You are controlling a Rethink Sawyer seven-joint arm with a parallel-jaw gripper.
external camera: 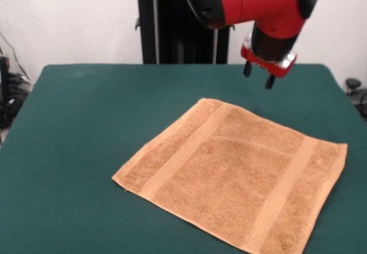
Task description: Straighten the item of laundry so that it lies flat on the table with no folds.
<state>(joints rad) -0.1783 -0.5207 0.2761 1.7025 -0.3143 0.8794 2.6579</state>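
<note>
The item of laundry [235, 176] is an orange-tan terry towel lying spread out on the dark green table [74, 128], right of centre and turned at an angle, with a woven band near its left and right edges. Its near corner runs off the bottom of the front view. No folds show on the visible part. My gripper [258, 75] hangs in the air above the table's far right area, beyond the towel's far corner and well clear of it. Its two short dark fingers [269, 82] stand apart with nothing between them.
The red and black arm [252, 2] comes in from the top. Bare green cloth stretches to the left of the towel and along the far edge. Cables and dark objects [8, 93] sit off the table's left side.
</note>
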